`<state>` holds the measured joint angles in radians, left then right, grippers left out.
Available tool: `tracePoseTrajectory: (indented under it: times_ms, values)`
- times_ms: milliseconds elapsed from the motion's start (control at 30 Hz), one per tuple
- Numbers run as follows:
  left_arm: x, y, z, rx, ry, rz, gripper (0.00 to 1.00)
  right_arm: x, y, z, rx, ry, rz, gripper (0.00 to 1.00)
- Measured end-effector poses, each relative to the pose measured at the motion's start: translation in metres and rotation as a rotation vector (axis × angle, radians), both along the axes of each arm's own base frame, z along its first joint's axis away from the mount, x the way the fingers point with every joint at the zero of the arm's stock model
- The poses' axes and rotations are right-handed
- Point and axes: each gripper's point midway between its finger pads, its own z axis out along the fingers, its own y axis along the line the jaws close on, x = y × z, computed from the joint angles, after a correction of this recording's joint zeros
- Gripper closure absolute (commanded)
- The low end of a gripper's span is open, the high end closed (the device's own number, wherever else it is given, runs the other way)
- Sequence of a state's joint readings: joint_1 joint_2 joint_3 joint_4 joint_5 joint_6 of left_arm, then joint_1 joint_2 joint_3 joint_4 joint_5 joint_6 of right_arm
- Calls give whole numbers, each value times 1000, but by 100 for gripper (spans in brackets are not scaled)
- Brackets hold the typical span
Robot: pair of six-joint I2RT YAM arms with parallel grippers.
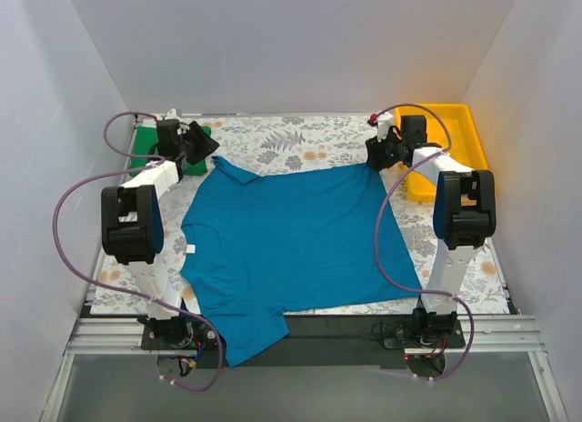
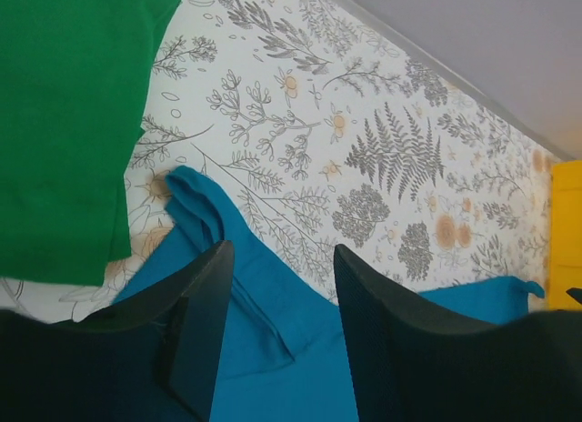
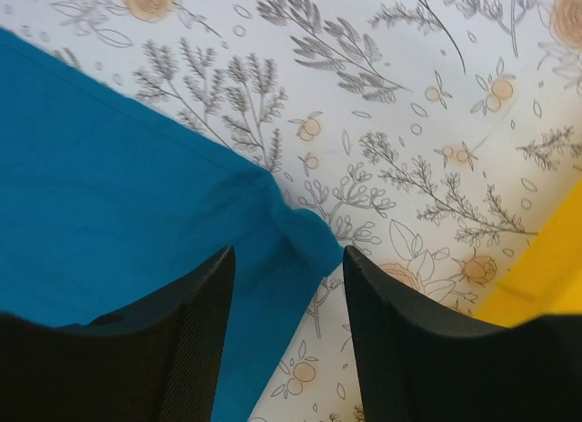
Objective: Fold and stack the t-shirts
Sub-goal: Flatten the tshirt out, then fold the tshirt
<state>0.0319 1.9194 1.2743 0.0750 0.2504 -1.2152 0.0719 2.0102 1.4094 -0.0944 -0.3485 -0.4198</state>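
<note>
The teal-blue t-shirt [image 1: 291, 236] lies spread flat on the flowered table, one sleeve hanging over the near edge. The bright green t-shirt [image 1: 144, 147] lies folded at the far left corner, partly behind my left arm. My left gripper [image 1: 202, 147] is open just above the teal shirt's far left corner [image 2: 195, 204], with the green shirt [image 2: 64, 122] to its left. My right gripper [image 1: 377, 155] is open above the teal shirt's far right corner [image 3: 305, 231]. Neither gripper holds anything.
A yellow plastic tray [image 1: 464, 140] stands at the far right, just to the right of my right gripper; its edge shows in the right wrist view [image 3: 546, 276]. White walls close in the table on three sides.
</note>
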Motion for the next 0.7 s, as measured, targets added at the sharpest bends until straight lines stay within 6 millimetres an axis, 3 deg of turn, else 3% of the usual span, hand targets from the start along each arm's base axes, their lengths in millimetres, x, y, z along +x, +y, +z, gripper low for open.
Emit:
tracePoseTrajectory:
  times_ms: [133, 267, 400, 533, 700]
  values:
    - [-22, -4, 17, -6, -24, -21, 54, -13, 15, 13, 33, -8, 115, 43]
    - [-34, -11, 3, -35, 26, -48, 55, -36, 34, 7, 54, 54, 242, 46]
    - [-38, -15, -17, -60, 94, -57, 60, -59, 70, 1, 36, 98, 359, 50]
    - [-26, -15, -36, -82, 154, -43, 64, -66, 98, 6, 51, 116, 404, 53]
    - [-3, -6, -61, -79, 221, 24, 64, -58, 89, 7, 38, 124, 342, 54]
